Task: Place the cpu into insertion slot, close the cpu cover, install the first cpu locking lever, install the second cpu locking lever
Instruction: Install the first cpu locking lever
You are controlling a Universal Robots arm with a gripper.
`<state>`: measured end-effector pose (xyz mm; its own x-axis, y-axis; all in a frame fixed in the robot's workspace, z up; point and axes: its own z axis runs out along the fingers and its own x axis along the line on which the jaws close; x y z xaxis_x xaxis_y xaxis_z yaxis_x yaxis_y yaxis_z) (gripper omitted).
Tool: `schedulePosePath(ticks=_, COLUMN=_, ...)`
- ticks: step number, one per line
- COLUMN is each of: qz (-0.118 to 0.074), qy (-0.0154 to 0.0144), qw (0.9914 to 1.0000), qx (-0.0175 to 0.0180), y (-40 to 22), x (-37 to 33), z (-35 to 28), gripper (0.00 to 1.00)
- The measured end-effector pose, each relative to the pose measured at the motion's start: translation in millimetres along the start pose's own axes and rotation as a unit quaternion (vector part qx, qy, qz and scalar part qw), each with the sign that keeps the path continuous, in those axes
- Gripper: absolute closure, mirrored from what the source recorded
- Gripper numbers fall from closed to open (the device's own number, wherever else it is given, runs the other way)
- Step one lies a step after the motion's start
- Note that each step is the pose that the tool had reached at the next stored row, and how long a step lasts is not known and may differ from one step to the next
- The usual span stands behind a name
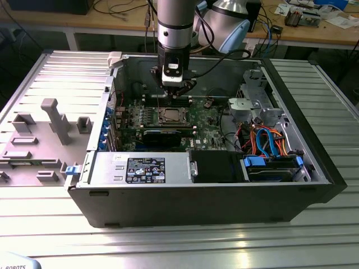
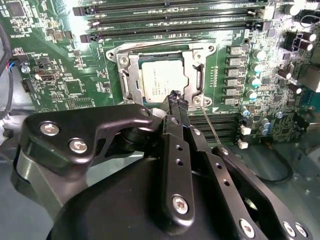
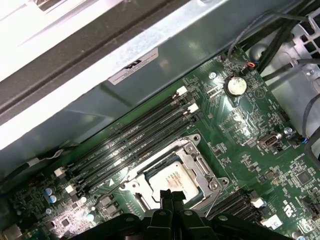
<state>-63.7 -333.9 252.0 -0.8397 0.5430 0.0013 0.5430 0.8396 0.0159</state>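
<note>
Ribbed grey metal forms the surface [image 1: 179,246], and an open computer case [image 1: 196,202] lies at its middle with the inside facing up. A grey plate with upright blocks [image 1: 33,140] sits beside the case toward the exterior view's left edge of the surface. A wooden workbench [image 1: 314,33] strewn with cables stands behind it.

Inside the case a green motherboard [image 1: 207,120] lies flat. A grey power supply box [image 1: 140,168] sits along the case's near wall, and blue and orange cables [image 1: 269,140] are bundled toward the exterior view's right.

The arm [image 1: 175,28] reaches straight down into the case. The end effector [image 1: 175,87] hangs over the socket, clear of the board in the exterior view.

In both wrist views the cpu [image 2: 162,82] [image 3: 170,180] sits flat in its socket, silver top up, next to the long black memory slots [image 2: 170,22]. The cpu cover [image 2: 129,75] [image 3: 202,167] lies down around it, framing the chip through its square opening.

The end effector [image 2: 176,97] [image 3: 171,196] has its two black fingertips pressed together with nothing between them, poised over the socket edge by a corner of the cpu. Whether they touch the metal cannot be told. A thin metal lever [image 2: 211,127] slants away from that socket corner, just beside the fingertips.
</note>
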Motion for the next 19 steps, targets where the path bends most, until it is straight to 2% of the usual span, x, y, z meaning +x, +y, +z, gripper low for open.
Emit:
schedulePosePath(ticks=4, qz=-0.017, qy=0.0003, qw=0.99986, qx=0.0, y=0.0, x=0.0, z=0.0, gripper=0.88)
schedulePosePath(ticks=10, qz=-0.025, qy=0.0004, qw=0.99968, qx=0.0001, y=0.0, x=0.0, z=0.0, gripper=0.88)
schedulePosePath(ticks=19, qz=-0.026, qy=0.0004, qw=0.99966, qx=0.0, y=0.0, x=0.0, z=0.0, gripper=0.88)
